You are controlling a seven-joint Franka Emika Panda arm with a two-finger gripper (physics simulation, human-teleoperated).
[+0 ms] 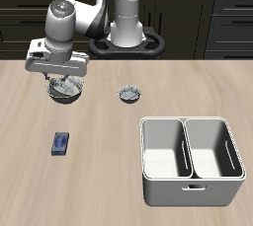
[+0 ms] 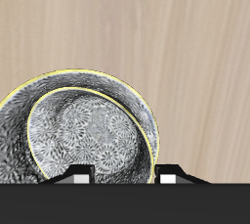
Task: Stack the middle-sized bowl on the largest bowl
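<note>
In the wrist view the middle-sized bowl (image 2: pixel 93 135), grey with a smooth yellow rim and patterned pale inside, sits nested inside the largest bowl (image 2: pixel 98 79), whose wider rim rings it. In the exterior view the two show as one stack (image 1: pixel 65 94) on the table, well back from its front edge. My gripper (image 1: pixel 61 80) hangs just above the stack with its fingers (image 2: pixel 78 176) spread wide over the inner bowl; it is open and holds nothing. It also shows in the wrist view (image 2: pixel 124 176).
The smallest bowl (image 1: pixel 129 94) stands alone near the table's middle. A white two-compartment bin (image 1: pixel 193 161) sits near the front edge. A small blue object (image 1: pixel 61 143) lies in front of the stack. The robot's base (image 1: pixel 126 40) is behind.
</note>
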